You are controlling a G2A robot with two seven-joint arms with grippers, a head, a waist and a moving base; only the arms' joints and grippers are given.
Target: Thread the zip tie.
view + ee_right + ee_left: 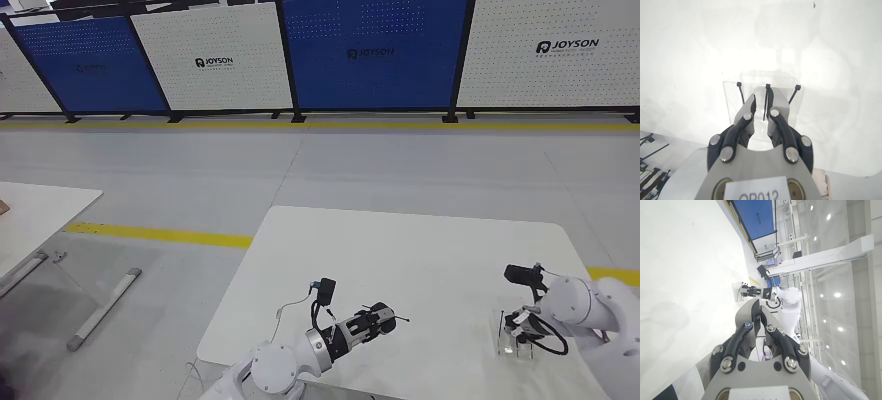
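A clear stand [730, 98] on the white table holds three black zip ties upright, heads up: one [741, 91], the middle one [766, 92] and another [795, 91]. My right gripper [762, 96] is open right above the stand, its fingers on either side of the middle tie, which lies close against one pad [770, 100]. In the top view this gripper [512, 322] hovers over the stand [508, 344] at the table's right front. My left gripper [388, 318] is at the front centre, shut, with a thin black zip tie [403, 320] sticking out of its tips [759, 306].
The white table [420, 250] has open surface between the two arms and towards its far edge. Its front edge runs close under both arms. A second table [40, 210] stands apart at the left across the floor.
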